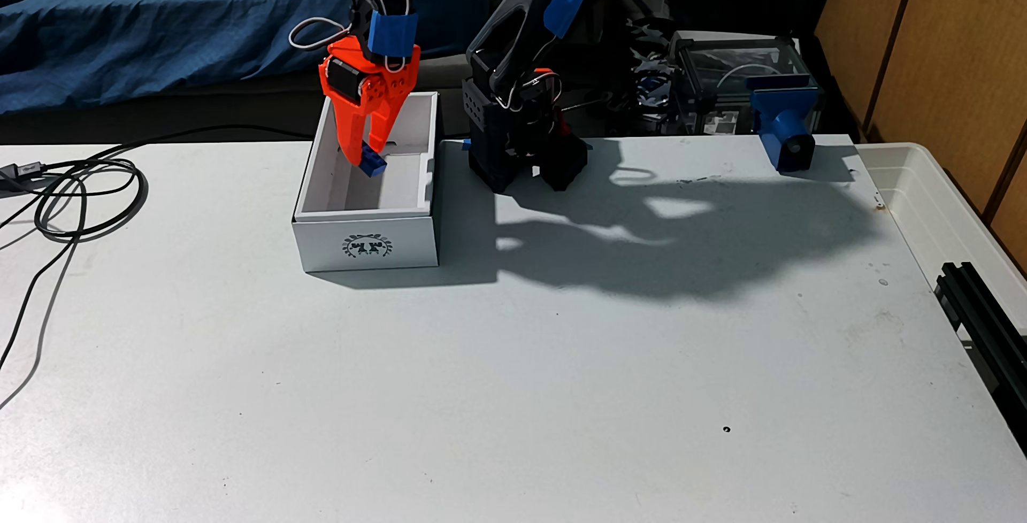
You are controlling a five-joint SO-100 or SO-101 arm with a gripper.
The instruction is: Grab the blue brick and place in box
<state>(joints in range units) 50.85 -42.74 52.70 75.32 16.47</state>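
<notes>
One blue brick (372, 162) is seen pinched between the tips of the orange gripper (364, 155), which is closed on it and pointed downward into the open box (367, 240). The brick is held at the very fingertips, slightly tilted, and appears to hang above the box floor rather than rest on it, presumably so that it can be released inside the walls. Directly beneath and around the fingertips lies the box interior; release is judged the remaining step.
</notes>
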